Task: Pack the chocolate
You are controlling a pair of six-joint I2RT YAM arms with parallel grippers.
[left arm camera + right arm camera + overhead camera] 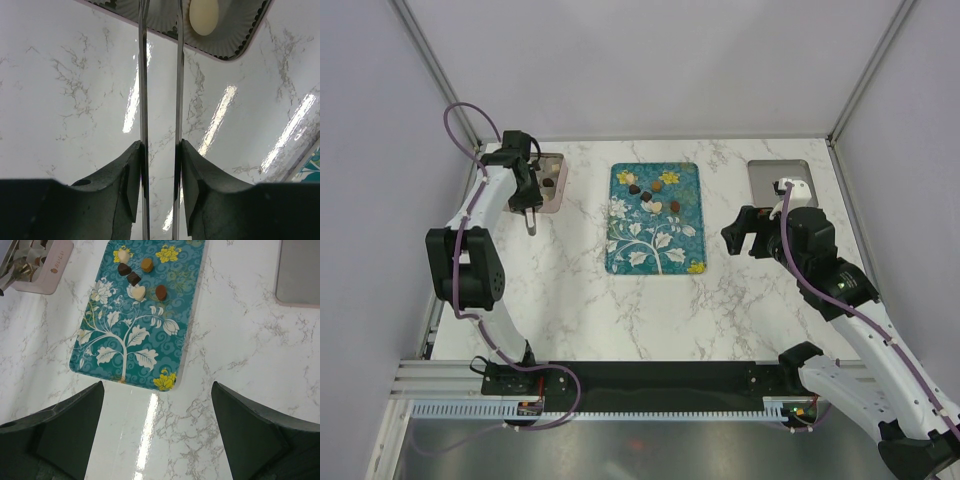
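Top view: the left gripper is seen over the box at the far left of the surface. Most of the chocolate is found loose at the far end of the tray in the middle, and one dark piece is seen in the box. The right gripper is held just right of the tray.

Left wrist: the tongs are clamped between the fingers. The two blades are parted and nothing is seen between them, though the tips are cut off at the top. A cream piece is lying in a paper cup in the box, just beside the right blade. The step is judged to be the setting down of that piece. The blades should be raised straight and parted, so nothing is dragged from its cup.

Right wrist: six pieces are counted on the tray, close together. The fingers are spread wide and nothing is held or touched.
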